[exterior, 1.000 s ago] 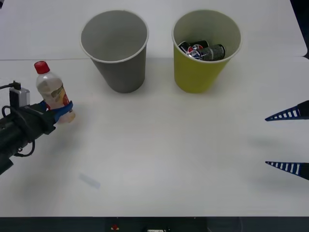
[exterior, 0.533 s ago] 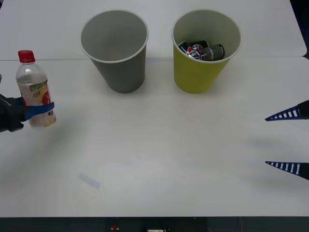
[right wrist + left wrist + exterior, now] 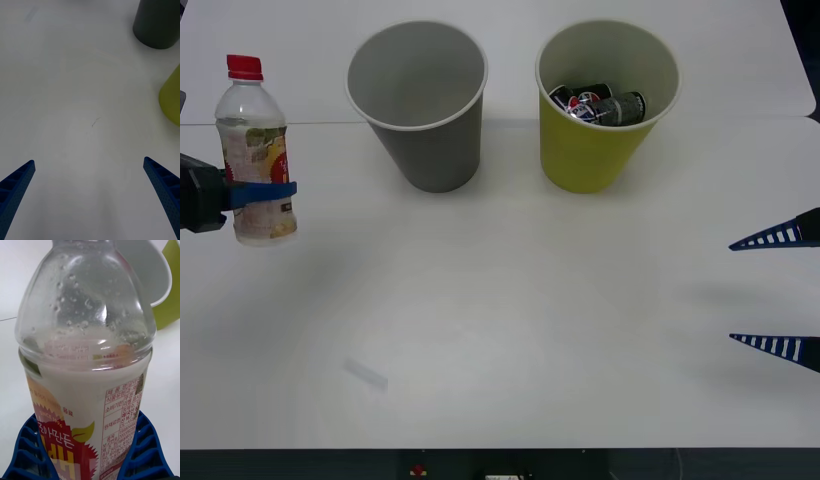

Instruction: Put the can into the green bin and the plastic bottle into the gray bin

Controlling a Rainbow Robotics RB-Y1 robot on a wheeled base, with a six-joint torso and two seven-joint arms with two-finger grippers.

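Your left tool (image 3: pixel 268 190) clamps the plastic bottle (image 3: pixel 253 150) upright above the worktop (image 3: pixel 510 300), left of the gray bin (image 3: pixel 418 105), ready to drop in; right tool (image 3: pixel 778 292) waits agape.

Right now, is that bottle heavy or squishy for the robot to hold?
Probably light: the bottle looks clear and empty above its label. Likely a bit squishy too, being thin plastic, so the left gripper clamped round its lower half could dent it. Its smooth, rounded wall might slip if the hold loosens.
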